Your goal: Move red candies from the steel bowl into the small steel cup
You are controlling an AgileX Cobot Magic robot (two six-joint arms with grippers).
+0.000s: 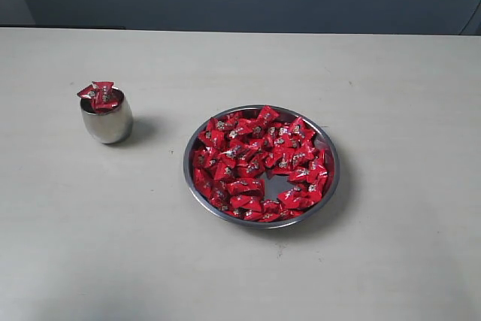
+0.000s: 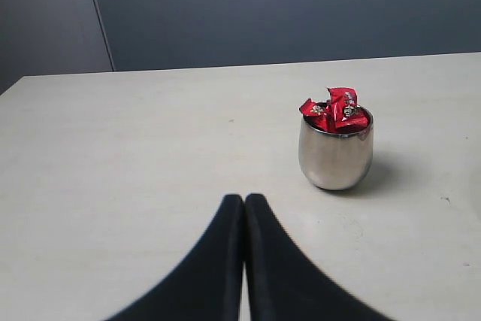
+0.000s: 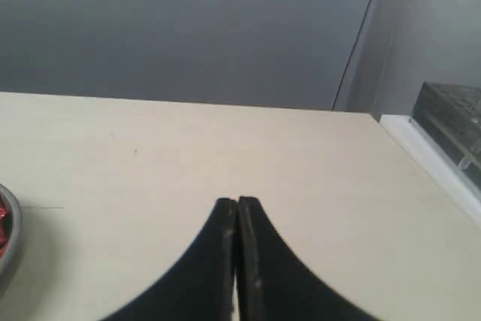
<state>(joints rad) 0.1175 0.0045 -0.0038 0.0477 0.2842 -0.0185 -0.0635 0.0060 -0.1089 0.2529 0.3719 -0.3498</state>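
Note:
The wide steel bowl (image 1: 331, 157) lies on the table right of centre, filled with red candies (image 1: 255, 159); its rim (image 3: 9, 242) shows at the edge of the right wrist view. The small steel cup (image 1: 107, 120) stands to the left with a few red candies (image 1: 99, 95) heaped above its rim; it also shows in the left wrist view as the cup (image 2: 334, 157) topped with candies (image 2: 337, 110). My left gripper (image 2: 244, 199) is shut and empty, short of the cup. My right gripper (image 3: 237, 202) is shut and empty over bare table. Neither arm appears in the exterior view.
The pale table (image 1: 240, 268) runs to a dark blue-grey wall behind. In the right wrist view a dark grey object (image 3: 451, 129) sits beside the table's right edge.

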